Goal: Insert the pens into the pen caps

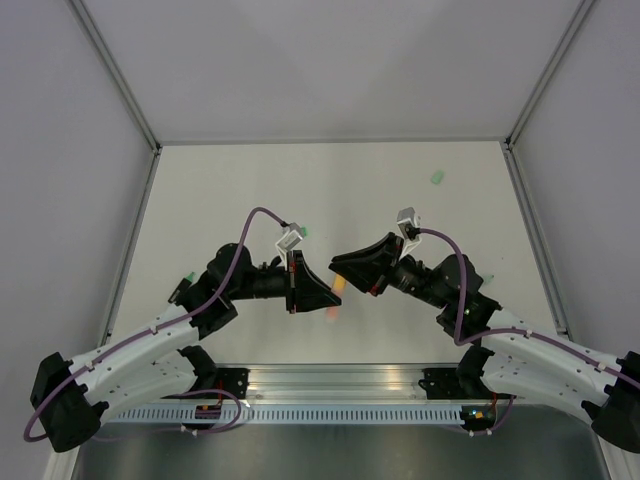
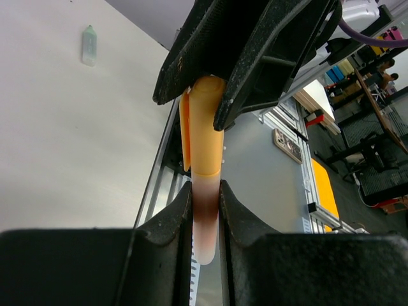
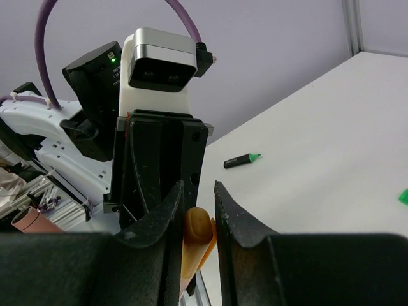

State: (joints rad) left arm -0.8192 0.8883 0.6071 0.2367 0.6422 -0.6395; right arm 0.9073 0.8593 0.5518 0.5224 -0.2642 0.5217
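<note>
The orange pen (image 2: pixel 206 217) hangs above the table's near edge, and my left gripper (image 2: pixel 206 191) is shut on its pale body. Its far end runs straight into the orange pen cap (image 2: pixel 207 127), which my right gripper (image 3: pixel 199 191) is shut on from the opposite side. From above, the two grippers (image 1: pixel 325 295) (image 1: pixel 342 272) meet tip to tip with a bit of orange (image 1: pixel 338 289) between them. The pale mint pen (image 1: pixel 436 177) lies at the far right. The dark pen with a green tip (image 3: pixel 242 160) lies by the left arm. A small green cap (image 1: pixel 305 232) sits mid-table.
The aluminium rail (image 1: pixel 340 380) with both arm bases runs along the near edge under the grippers. Grey walls close the table at the back and on both sides. The purple cables (image 1: pixel 262 213) arch over each wrist.
</note>
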